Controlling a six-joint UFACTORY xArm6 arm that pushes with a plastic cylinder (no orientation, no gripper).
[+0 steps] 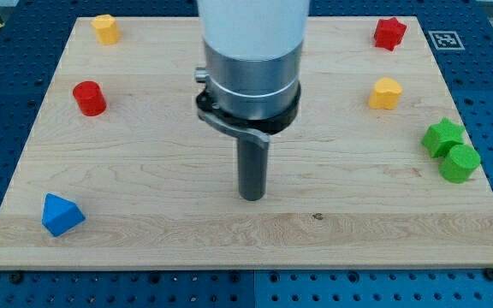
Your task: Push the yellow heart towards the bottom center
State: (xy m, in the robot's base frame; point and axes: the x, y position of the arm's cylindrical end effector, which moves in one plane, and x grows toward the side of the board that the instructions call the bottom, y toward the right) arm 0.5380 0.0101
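Blue block (pixel 61 214): sitting nearest, by the board's (pixel 255 244) bottom-left corner; a wedge-like shape.
My tip (pixel 252 197): resting on the wood near the centre, slightly low; a bare rod with nothing to open or close, touching no block.
Green blocks: a star (pixel 442 135) and a cylinder (pixel 460 162) touching at the view's right edge.
Red cylinder (pixel 89 97): standing at the left.
Yellow heart (pixel 385 92): lying up and to the right of my tip, well apart from it.
Far row: a yellow block (pixel 105 27) sitting top left, a red star (pixel 389 32) top right.
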